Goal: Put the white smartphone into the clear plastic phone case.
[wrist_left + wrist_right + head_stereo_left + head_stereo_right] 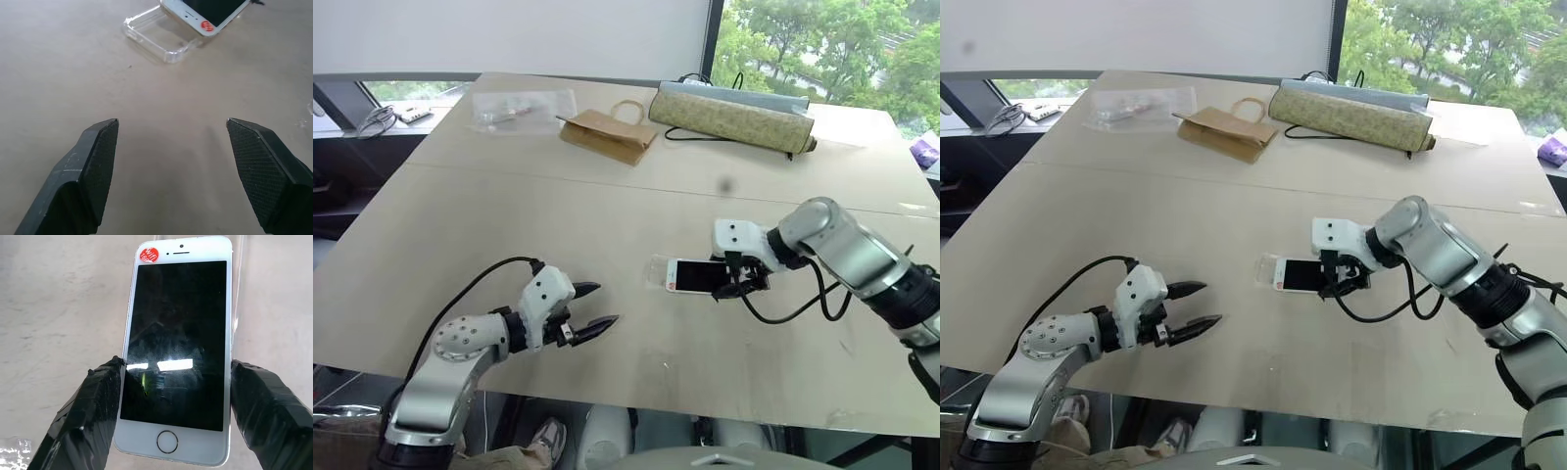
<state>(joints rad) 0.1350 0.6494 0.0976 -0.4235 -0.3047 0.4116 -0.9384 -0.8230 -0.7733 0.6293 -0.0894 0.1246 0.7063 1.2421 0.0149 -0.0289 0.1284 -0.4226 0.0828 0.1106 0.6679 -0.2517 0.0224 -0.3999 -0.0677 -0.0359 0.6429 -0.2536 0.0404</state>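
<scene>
The white smartphone has a black screen and a red sticker at its top end. It lies screen up near the middle of the table, its top end reaching over the clear plastic phone case. My right gripper is shut on the phone's two long edges near the home button, one finger on each side of the phone. The case shows as a glossy open shell lying flat partly under the phone. My left gripper stands open and empty over bare table near the front left, pointing towards the case.
At the back of the table lie a brown paper bag, a long olive rolled pouch with a black cable, and a crinkled clear bag. A purple item sits at the far right edge.
</scene>
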